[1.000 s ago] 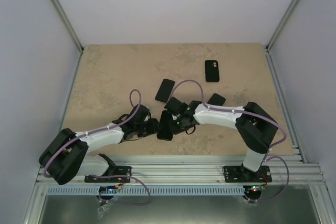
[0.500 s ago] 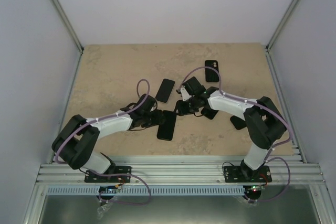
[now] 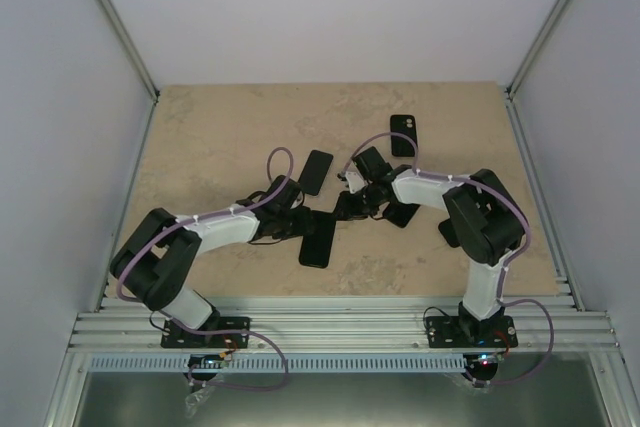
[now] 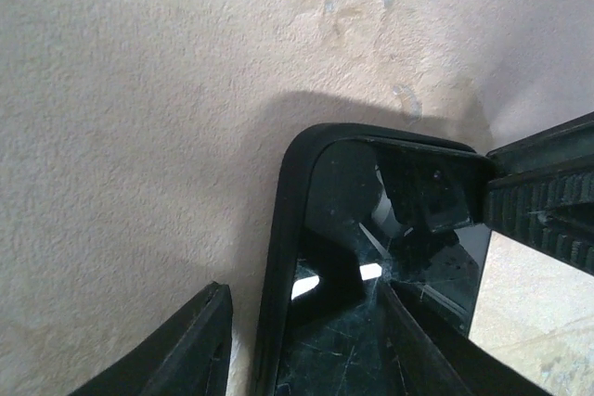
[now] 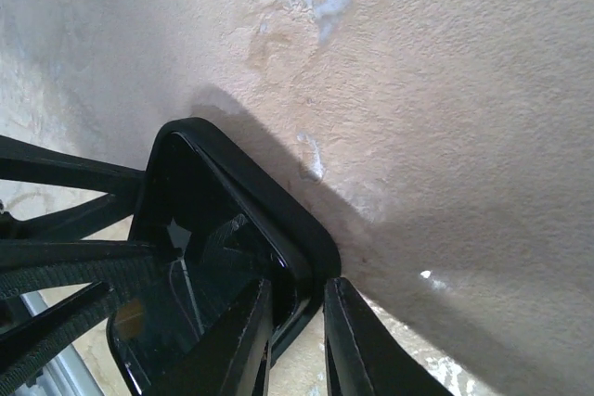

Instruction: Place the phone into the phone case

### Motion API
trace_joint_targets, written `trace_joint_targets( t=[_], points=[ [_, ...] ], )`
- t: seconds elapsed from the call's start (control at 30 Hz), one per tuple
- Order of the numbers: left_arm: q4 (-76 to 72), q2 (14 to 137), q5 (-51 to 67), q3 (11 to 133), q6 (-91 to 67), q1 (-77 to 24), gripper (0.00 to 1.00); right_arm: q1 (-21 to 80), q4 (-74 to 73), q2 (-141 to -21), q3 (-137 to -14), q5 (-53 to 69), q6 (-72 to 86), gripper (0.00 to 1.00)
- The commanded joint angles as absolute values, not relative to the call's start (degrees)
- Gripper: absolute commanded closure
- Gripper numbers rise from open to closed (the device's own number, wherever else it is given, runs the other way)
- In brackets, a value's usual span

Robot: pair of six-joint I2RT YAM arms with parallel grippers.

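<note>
Since half a second back, the right arm point(image 3: 430, 187) has pulled its elbow in toward centre and the left arm point(image 3: 215, 230) has shifted its elbow slightly. The black glossy-screened phone point(image 3: 318, 242) lies where it lay.

The phone is flat on the beige stone-pattern desk point(image 3: 220, 147), about mid-width and toward the near edge, with its long axis running near to far. It is screen up; the glass is dark, mirror-like and covered in fine scratches. At the far end the rim of a matte black phone case point(image 4: 283, 220) wraps the glass with a rounded corner and stands slightly proud of it. Can't tell whether the near end is seated the same way.

The left pincer point(image 4: 302, 322) is at the phone's far-left part with its jaws apart. One finger is over bare desk just outside the rim and the other is over the glass. A sliver of desk shows between the outer finger and the rim, so it is not clamped on anything.

The right pincer point(image 5: 299, 289) is at the far-right corner. Its jaws are drawn narrow with the case's corner rim pinched between them.

Just beyond, a flat black slab point(image 3: 405, 214) lies on the desk, partly covered by the right forearm. Another dark piece point(image 3: 450, 234) beside the right elbow is mostly hidden.

Farther out, a plain black rectangular slab point(image 3: 316, 171) lies tilted, apart from both pincers. Farthest is a black case with camera cut-outs point(image 3: 403, 135), flat on the desk and well apart from the rest.
</note>
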State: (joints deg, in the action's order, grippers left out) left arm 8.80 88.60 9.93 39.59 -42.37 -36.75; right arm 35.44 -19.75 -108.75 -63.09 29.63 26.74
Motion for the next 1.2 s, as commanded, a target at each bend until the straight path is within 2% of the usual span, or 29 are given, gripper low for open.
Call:
trace_joint_targets(
  t=[0.0,0.17,0.33,0.77,1.03,1.17],
  points=[
    [10.8,90.7,9.1,39.7,-41.2,-36.6,0.57,35.0,-18.4,-112.3,-63.4,30.6,25.7,0.83],
    [10.7,91.4,9.0,39.5,-41.0,-36.9,0.62,35.1,-19.6,-114.3,-62.1,28.2,25.5,0.87],
    [11.3,92.0,8.0,39.6,-40.8,-37.5,0.62,36.4,-23.3,-115.5,-60.5,19.9,25.0,0.87],
    [13.5,92.1,3.8,40.3,-41.3,-39.2,0.57,42.7,-33.3,-119.8,-63.5,0.7,28.2,0.87],
    [15.5,89.3,0.3,40.0,-41.9,-39.9,0.51,43.5,-28.9,-110.1,-60.8,5.2,27.5,0.84],
    [17.6,86.7,-2.7,40.1,-42.7,-40.9,0.47,43.5,-26.9,-105.1,-60.1,6.9,27.2,0.79]
  ],
)
